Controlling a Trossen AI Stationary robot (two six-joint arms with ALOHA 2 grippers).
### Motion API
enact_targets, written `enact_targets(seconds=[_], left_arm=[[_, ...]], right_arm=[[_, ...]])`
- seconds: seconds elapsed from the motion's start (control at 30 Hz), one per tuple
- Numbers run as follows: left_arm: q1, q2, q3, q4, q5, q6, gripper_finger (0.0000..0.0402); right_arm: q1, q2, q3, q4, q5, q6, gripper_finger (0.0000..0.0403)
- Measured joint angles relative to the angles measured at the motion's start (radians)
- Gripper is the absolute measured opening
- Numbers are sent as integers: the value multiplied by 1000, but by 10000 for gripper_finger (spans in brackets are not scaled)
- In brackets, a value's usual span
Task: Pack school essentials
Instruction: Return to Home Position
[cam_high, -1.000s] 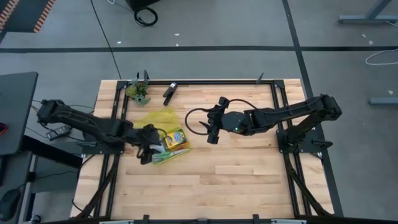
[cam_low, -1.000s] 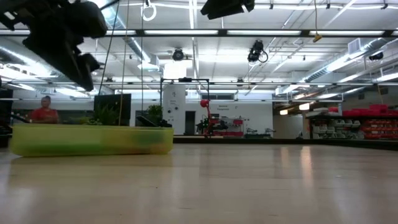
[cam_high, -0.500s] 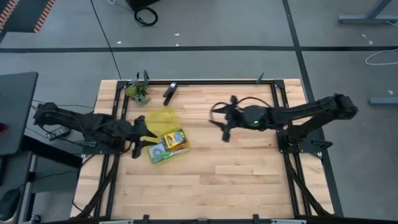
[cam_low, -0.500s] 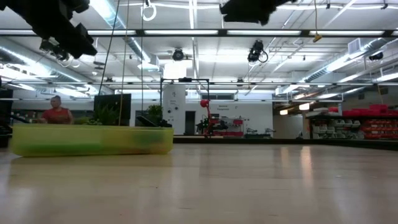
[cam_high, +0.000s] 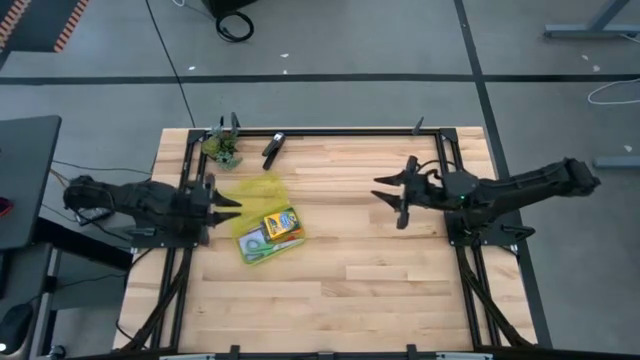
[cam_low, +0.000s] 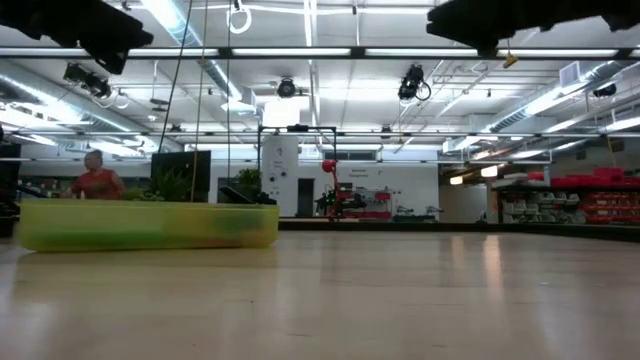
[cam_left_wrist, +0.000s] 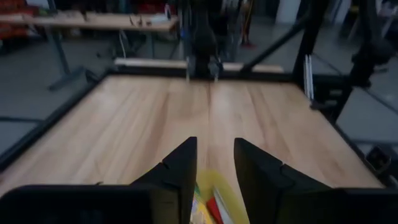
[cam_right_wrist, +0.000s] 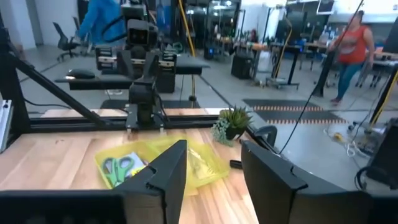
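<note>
1. One bench (cam_high: 380, 280) and two arms. Neither end effector grips anything.
2. Left end effector (cam_high: 226, 206): fingers spread, nothing between them. It sits at its own edge of the bench, raised clear of the top in the low view.
3. Right end effector (cam_high: 390, 196): fingers also apart and empty. It sits over its own side of the bench.
4. One yellow supply box (cam_high: 258, 190) lies flat on the bench, just ahead of the left fingertips. It is well apart from the right end effector, straight across the bench along its pointing line.
5. Key relation: the left arm is clearly the nearer one. The box's long axis runs diagonally across the left end effector's pointing line.
6. Counted in the box: one crayon box (cam_high: 282, 222) at the end farther from the left end effector, and one pair of green-handled scissors (cam_high: 254, 243) beside it. We can't separate the smaller stationery.
7. Outside the box, off to the side of the left end effector: one leafy clump (cam_high: 222, 149) and one black clip tool (cam_high: 273, 148) just beside it at the bench rail. Neither is ours to pack.
8. Our read: packing looks finished and no essentials lie loose on the bench. The step in hand is homing, so the only clearance that matters is the left fingers against the box.
</note>
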Motion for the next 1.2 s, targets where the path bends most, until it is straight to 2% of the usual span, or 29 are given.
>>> enact_targets(seconds=[0.4,0.6,0.8,0.87,1.03,1.2], left_arm=[[0,-271,-80,52,-11,-18,89],[0,-263,-176,192,-11,-20,78],[0,-269,-266,314,-9,-6,62],[-1,-269,-300,356,10,-25,56],[-1,-269,-379,446,32,-53,42],[-1,-263,-407,484,140,-76,32]], right_arm=[[-1,-264,-276,228,-105,-83,158],[-2,-385,-390,287,-124,-90,142],[-34,-496,-499,328,-124,-62,101],[-47,-527,-501,291,-129,-33,87],[-56,-539,-501,286,-212,-19,61],[-56,-535,-501,275,-179,-35,51]])
